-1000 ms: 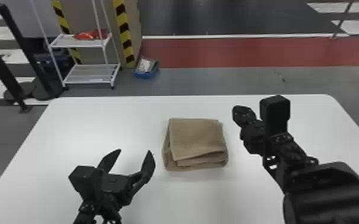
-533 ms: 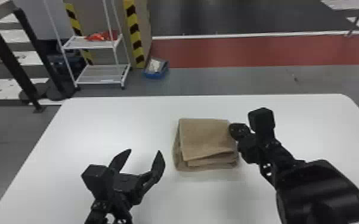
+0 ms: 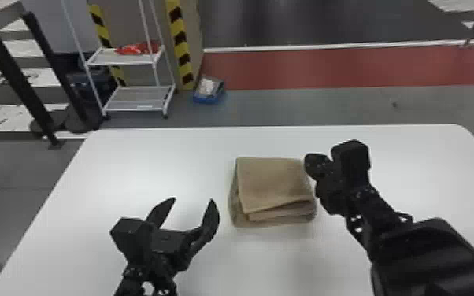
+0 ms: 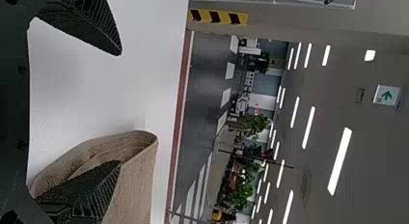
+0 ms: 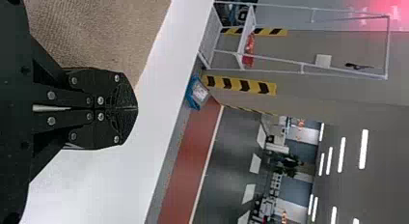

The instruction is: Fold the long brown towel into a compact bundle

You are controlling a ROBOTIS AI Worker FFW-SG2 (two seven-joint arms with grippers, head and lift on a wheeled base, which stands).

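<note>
**The folded brown towel (image 3: pixel 273 185) lay between your two grippers**

You had a smooth white table (image 3: pixel 130 177) in front of you. Past its far edge, the gray floor had a wide red strip (image 3: pixel 326 67). A white rack (image 3: pixel 137 94) stood beyond the far left corner, with a red thing (image 3: pixel 132 49) on its upper shelf and a blue box (image 3: pixel 208 96) on the floor nearby. Black posts (image 3: pixel 12 74) stood farther left. Your right arm (image 3: pixel 425 252) hid part of the table's right side.

The towel lay in a small, thick pad near the middle, short of the far edge. Your left gripper (image 3: pixel 193 201) was nearer you, on the towel's left, wide open and empty. Your right gripper (image 3: pixel 316 165) was closed, just by the towel's right side; you couldn't tell if they touched.
</note>
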